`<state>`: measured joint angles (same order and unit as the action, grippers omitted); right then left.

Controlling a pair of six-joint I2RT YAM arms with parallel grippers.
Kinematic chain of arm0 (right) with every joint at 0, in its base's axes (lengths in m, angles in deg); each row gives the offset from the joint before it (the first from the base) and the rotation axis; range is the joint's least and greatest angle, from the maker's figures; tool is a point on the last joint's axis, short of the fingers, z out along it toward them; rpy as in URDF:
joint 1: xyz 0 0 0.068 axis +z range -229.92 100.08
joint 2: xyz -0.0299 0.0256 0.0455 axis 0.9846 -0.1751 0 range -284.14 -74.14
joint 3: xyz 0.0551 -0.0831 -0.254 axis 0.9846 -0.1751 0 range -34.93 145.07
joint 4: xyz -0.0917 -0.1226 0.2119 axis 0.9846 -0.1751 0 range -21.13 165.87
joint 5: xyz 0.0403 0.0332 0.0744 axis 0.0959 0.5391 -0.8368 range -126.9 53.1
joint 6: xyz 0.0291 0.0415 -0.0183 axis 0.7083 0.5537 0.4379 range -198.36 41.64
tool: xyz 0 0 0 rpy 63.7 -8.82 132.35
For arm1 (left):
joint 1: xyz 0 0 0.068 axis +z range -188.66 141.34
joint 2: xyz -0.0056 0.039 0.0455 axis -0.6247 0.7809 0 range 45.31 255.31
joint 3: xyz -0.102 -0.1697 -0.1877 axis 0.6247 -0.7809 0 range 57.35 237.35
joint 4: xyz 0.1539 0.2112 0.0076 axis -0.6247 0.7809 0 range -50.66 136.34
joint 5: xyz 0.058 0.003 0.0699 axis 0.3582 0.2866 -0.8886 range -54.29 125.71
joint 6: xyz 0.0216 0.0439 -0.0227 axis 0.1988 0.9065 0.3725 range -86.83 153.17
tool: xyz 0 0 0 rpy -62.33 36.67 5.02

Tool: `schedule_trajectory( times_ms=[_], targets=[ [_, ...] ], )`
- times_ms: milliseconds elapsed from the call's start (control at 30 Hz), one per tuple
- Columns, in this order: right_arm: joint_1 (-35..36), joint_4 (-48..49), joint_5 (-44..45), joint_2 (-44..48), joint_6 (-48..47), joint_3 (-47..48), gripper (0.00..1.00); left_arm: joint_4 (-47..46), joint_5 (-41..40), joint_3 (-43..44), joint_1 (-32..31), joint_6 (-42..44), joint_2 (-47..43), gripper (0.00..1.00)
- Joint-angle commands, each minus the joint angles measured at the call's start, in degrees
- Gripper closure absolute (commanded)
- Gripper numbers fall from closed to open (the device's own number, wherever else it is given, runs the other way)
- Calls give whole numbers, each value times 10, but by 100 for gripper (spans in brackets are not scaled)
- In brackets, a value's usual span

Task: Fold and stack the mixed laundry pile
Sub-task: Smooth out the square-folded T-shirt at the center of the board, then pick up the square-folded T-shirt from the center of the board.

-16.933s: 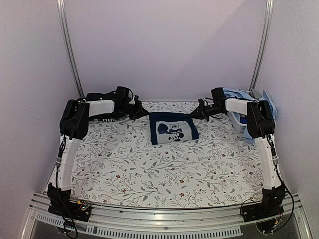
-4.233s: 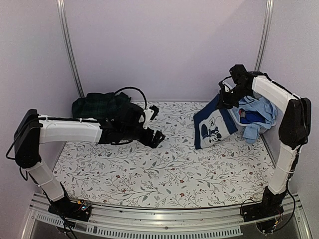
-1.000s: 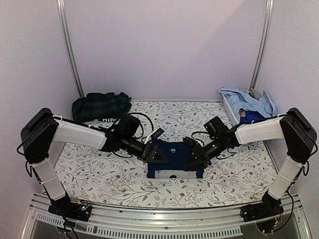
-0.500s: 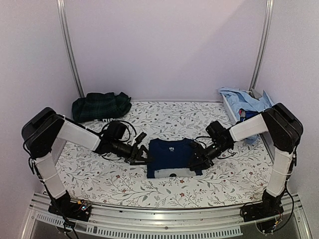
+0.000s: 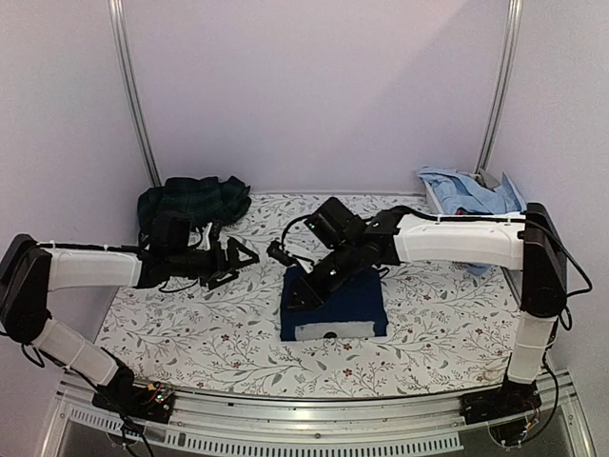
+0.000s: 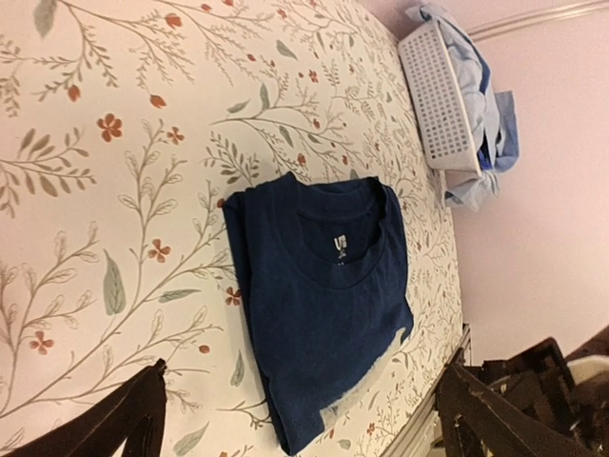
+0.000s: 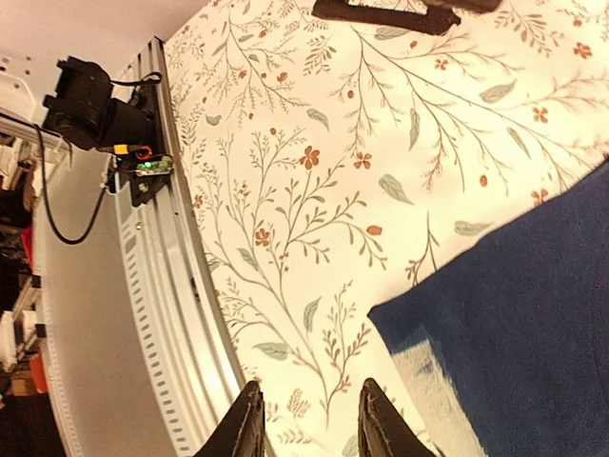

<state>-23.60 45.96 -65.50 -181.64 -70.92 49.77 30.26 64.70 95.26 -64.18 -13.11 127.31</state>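
Now the left arm has pulled back from the folded navy T-shirt [image 5: 344,303], which its tool was flanking a moment ago, and the right arm has swung across the garment toward its left side. The shirt itself lies where it lay before, in the same tidy rectangle.

Low and stretched out over the desk, the left arm points toward the middle, and the left tool [image 5: 235,257] sits well clear of the shirt with its fingers spread wide and nothing between them. The right arm reaches in from the right and crosses above the shirt. The right tool [image 7: 306,421] hangs over the floral sheet [image 5: 219,324] at the shirt's near left corner, its fingers only narrowly parted and gripping nothing. The tips do not brush the cloth.

The T-shirt rests near the centre of the desk, collar and label facing up, with a pale patch showing along its near edge. The dark green plaid piece [image 5: 190,202] is bunched at the far left corner. The light blue shirts [image 5: 471,193] spill over a white basket [image 6: 440,105] at the far right.
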Motion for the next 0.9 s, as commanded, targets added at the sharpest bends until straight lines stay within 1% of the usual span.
schedule_trajectory(
  times_ms=[0, 100, 233, 400, 600, 700, 767, 833, 867],
  targets=[
    [47, -65, 119, -75, -46, 76, 70, 64, -77, -5, 19, -30, -30, 0],
    [69, -72, 144, -109, -50, 113, 70, 78, -77, -18, 29, -35, -41, 0],
    [81, -89, 159, -148, -60, 134, 70, 76, -75, -38, 43, -41, -62, 0],
    [94, -106, 206, -183, -68, 137, 70, 89, -74, -45, 56, -30, -73, 1],
    [107, -123, 267, -213, -68, 135, 69, 89, -69, -51, 57, -20, -78, 0],
    [116, -125, 282, -234, -95, 127, 69, 86, -64, -64, 57, -28, -77, 1],
    [124, -124, 316, -248, -100, 123, 79, 72, -56, -74, 57, -43, -71, 0],
    [124, -118, 325, -248, -100, 121, 95, 59, -46, -83, 56, -58, -65, 0],
    [124, -107, 325, -240, -98, 119, 99, 54, -45, -86, 55, -65, -62, 0]
  ],
)
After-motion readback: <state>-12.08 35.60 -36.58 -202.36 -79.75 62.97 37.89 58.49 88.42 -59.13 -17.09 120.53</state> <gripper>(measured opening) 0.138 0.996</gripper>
